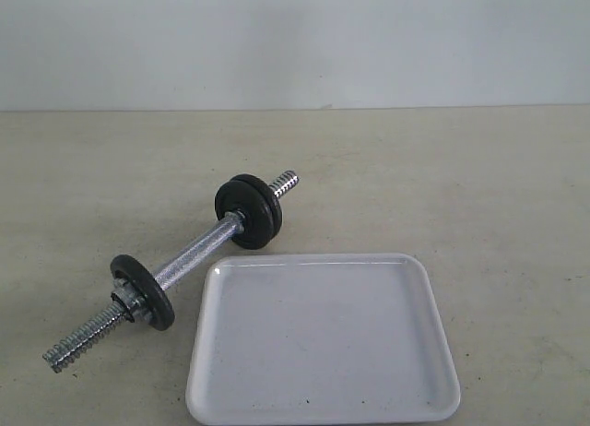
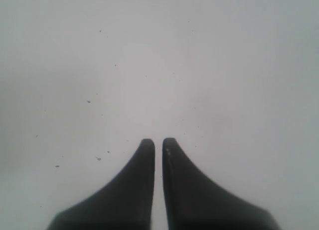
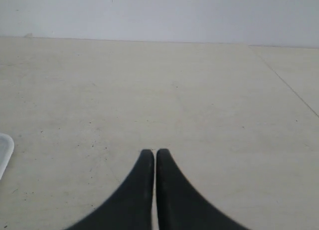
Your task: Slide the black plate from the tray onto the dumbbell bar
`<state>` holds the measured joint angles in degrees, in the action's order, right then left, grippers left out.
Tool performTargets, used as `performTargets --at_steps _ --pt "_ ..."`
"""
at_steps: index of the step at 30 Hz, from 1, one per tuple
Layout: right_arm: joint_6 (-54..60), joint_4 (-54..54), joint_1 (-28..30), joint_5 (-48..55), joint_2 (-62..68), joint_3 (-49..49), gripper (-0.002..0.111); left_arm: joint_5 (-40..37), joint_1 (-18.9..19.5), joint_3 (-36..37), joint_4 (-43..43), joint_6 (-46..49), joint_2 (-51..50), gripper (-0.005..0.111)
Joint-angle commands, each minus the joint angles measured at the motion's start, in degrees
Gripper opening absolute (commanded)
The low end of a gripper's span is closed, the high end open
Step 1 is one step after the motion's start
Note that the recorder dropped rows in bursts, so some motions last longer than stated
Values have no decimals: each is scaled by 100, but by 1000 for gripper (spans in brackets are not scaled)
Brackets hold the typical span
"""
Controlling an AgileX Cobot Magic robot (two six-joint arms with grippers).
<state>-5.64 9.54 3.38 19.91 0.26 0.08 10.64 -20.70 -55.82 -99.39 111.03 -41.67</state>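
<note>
The left pincer point(image 2: 157, 141) and right pincer point(image 3: 155, 151) are seen closed, tips together. The black plate point(image 1: 251, 197) is seated on the dumbbell bar point(image 1: 189, 257), beside the tray point(image 1: 323, 343) on the surface point(image 1: 479, 186).

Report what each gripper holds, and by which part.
Nothing is held. The left gripper and the right gripper are both shut, with nothing between their fingers.

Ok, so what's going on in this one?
Nothing is being handled at this moment. The left gripper and right gripper are both shut and hold nothing, and neither shows in the exterior view. The dumbbell bar lies on the table beside the white tray, with black discs toward its far end and a single disc toward the near end. No plate lies on the tray.
</note>
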Motion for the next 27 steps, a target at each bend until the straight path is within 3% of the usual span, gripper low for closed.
performTargets --at_steps 1,19,27 --pt "-43 44 63 11 -26 -8 0 -5 9 -20 -56 2 23 4" --pt "-166 -43 63 102 -26 -8 0 -16 9 -20 -56 2 23 4" --pt "-489 -1 -401 102 -26 -8 0 -16 9 -20 -56 2 23 4"
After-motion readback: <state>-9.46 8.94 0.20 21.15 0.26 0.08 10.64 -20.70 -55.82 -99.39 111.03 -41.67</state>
